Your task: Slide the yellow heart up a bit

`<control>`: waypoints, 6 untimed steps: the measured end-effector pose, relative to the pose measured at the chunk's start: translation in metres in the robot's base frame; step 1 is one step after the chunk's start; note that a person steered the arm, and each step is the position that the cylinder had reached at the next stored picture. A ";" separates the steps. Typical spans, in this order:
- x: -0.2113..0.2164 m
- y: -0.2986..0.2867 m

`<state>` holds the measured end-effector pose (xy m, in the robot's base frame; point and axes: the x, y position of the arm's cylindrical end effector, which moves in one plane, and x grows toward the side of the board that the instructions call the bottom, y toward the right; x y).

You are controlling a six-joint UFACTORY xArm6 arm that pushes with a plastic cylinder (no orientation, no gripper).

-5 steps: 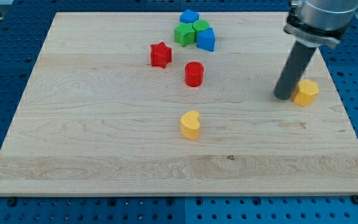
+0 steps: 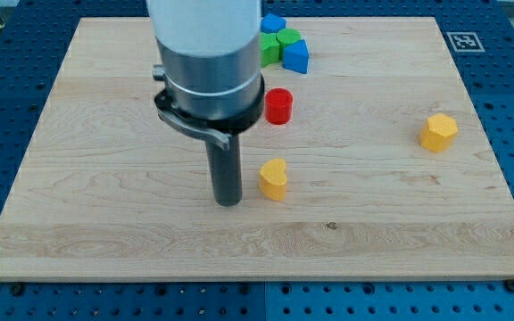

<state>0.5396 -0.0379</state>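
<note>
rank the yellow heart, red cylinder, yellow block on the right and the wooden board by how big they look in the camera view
1. Wooden board, by far the largest.
2. Yellow heart, yellow hexagon-like block and red cylinder look nearly alike; the heart sits nearer the view's bottom, so I won't rank them.

My tip stands just left of the heart.

My tip [image 2: 228, 201] rests on the board [image 2: 105, 223] — just left of the yellow heart [image 2: 274, 178].

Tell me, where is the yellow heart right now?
The yellow heart sits near the middle of the wooden board, slightly toward the view's bottom. My tip is just to its left in the view, and the red cylinder is above it.
</note>
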 end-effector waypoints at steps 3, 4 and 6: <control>-0.009 0.081; -0.018 0.095; -0.017 0.062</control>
